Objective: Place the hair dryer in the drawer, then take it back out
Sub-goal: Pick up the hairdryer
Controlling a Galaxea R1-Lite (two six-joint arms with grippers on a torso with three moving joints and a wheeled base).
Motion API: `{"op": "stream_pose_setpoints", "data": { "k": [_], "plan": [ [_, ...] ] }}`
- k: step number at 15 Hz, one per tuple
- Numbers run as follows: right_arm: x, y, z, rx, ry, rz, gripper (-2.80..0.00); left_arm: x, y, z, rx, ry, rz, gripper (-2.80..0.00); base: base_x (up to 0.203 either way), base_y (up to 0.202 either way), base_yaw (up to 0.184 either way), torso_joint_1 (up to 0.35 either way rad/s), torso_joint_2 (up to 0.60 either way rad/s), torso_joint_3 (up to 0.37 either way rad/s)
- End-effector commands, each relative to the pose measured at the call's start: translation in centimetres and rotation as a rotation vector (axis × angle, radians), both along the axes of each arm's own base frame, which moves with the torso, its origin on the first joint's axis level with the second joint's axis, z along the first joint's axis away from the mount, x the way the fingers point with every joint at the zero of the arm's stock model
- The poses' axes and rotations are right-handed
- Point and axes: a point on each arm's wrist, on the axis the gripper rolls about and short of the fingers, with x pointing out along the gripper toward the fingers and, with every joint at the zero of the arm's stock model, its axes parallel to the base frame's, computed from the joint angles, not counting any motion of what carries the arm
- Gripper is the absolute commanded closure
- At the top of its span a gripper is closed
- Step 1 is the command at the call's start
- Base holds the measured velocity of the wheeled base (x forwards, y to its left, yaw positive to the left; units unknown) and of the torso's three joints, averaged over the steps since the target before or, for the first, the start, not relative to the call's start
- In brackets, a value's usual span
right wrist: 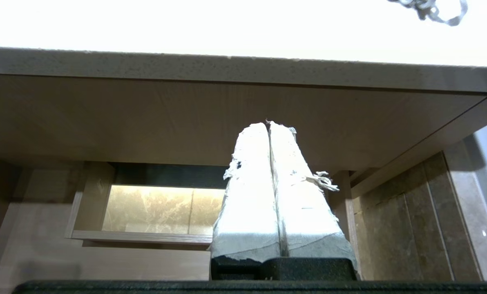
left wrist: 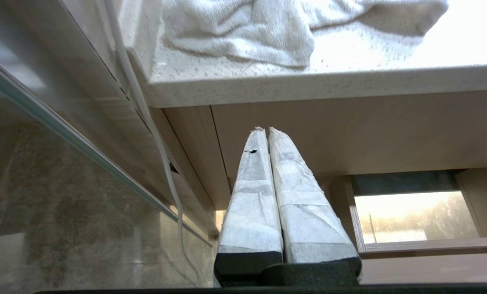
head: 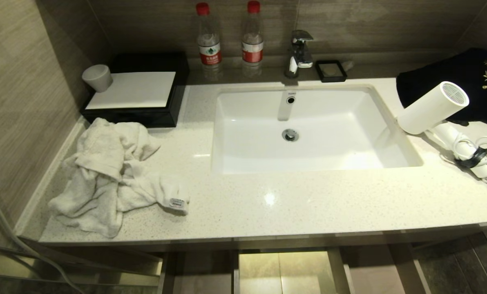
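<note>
The white hair dryer (head: pixel 431 108) lies on the counter to the right of the sink, with its mesh grille end facing up and right. Its cord, bundled by a black strap (head: pixel 478 157), lies beside the handle. Neither arm shows in the head view. The light wood-grain drawer (right wrist: pixel 145 122) sits shut directly under the countertop edge. My left gripper (left wrist: pixel 266 130) is shut and empty, low in front of the drawer front (left wrist: pixel 370 130). My right gripper (right wrist: pixel 268 123) is also shut and empty, below the counter edge further right.
A crumpled white towel (head: pixel 108 171) lies at the counter's left. The white sink (head: pixel 247 122) is in the middle, with a faucet (head: pixel 300 51), two bottles (head: pixel 208 36) and a soap dish (head: pixel 330 70) behind it. A black tray (head: pixel 145 116) and cup (head: pixel 97 77) stand back left, a dark bag (head: pixel 464 77) back right.
</note>
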Motion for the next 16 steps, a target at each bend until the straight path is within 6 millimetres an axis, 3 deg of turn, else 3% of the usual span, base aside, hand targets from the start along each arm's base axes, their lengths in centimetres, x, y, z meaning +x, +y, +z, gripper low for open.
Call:
{"op": "stream_pose_setpoints", "data": {
  "k": [1,5,11,16],
  "plan": [
    [0.01,0.01,-0.01,-0.009,0.002,0.003,0.00,0.02,0.00,-0.05,0.000,0.003,0.000,0.00,0.000,0.000,0.000,0.065,-0.25,-0.121],
    [0.01,0.01,-0.01,-0.013,0.002,0.004,0.00,0.02,0.00,-0.05,0.000,0.003,0.000,0.00,0.000,0.000,0.000,0.007,-0.01,0.001],
    [0.01,0.01,-0.02,-0.030,0.001,0.004,0.00,0.02,0.00,-0.05,0.000,0.003,0.000,0.00,0.000,0.000,0.000,0.350,-0.34,-0.004],
    [0.01,0.00,0.05,-0.012,-0.004,-0.001,0.00,0.01,0.00,0.00,0.000,0.001,0.000,0.00,0.000,0.000,0.000,0.104,-0.11,-0.002]
  ]
}}
